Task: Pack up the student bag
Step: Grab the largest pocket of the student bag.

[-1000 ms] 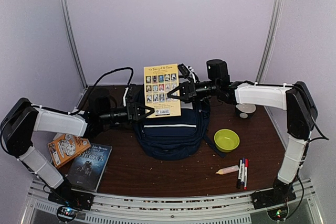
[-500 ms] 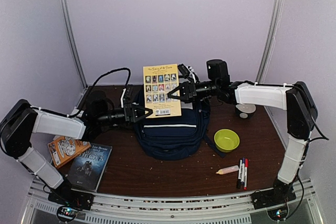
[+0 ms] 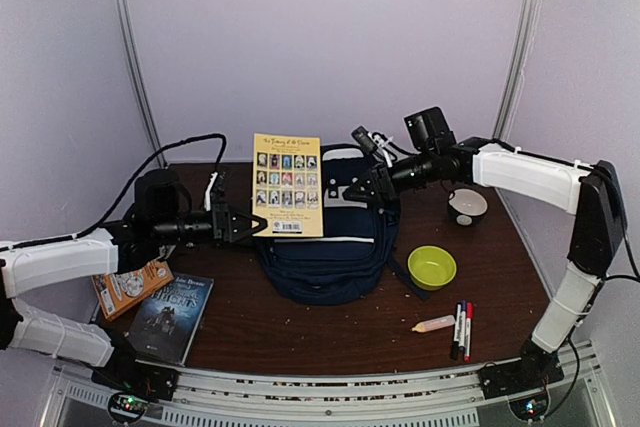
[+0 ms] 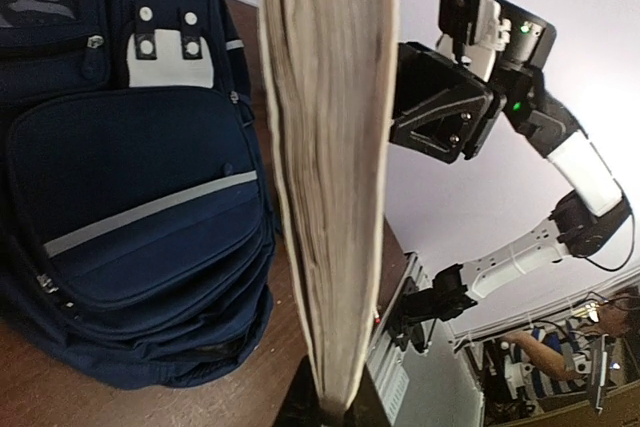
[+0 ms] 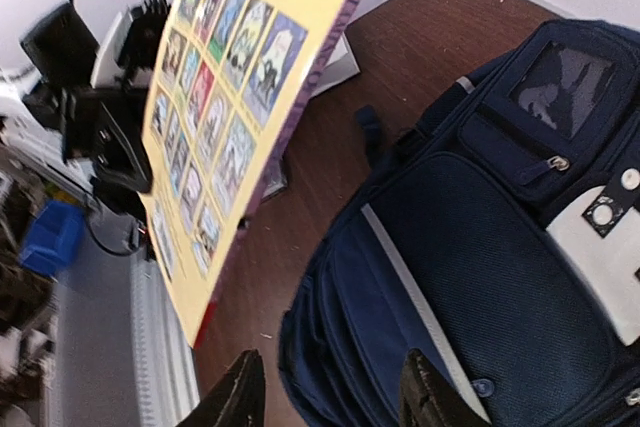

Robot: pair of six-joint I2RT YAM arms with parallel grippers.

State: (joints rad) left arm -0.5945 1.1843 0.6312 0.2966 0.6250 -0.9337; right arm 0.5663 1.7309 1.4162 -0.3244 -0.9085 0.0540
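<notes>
Moved: yellow paperback book (image 3: 288,184) shifted leftward with left claw (image 3: 258,224), clear of right claw (image 3: 350,190).
Left claw: clamped on book's bottom edge.
Right claw: parted, empty, above navy-blue fabric backpack (image 3: 325,262).

Soft, even light, faint shadows under the student bag (image 3: 325,267); the right wrist view blurs at left.

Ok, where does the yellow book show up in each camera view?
Top external: yellow book upright, left of centre, over the student bag's left side.
Left wrist: yellow book edge-on, pages running up mid-frame, bag on its left.
Right wrist: yellow book cover slanting across the upper left.
Shared landmark: the bag's white stripe, visible in all three.
</notes>
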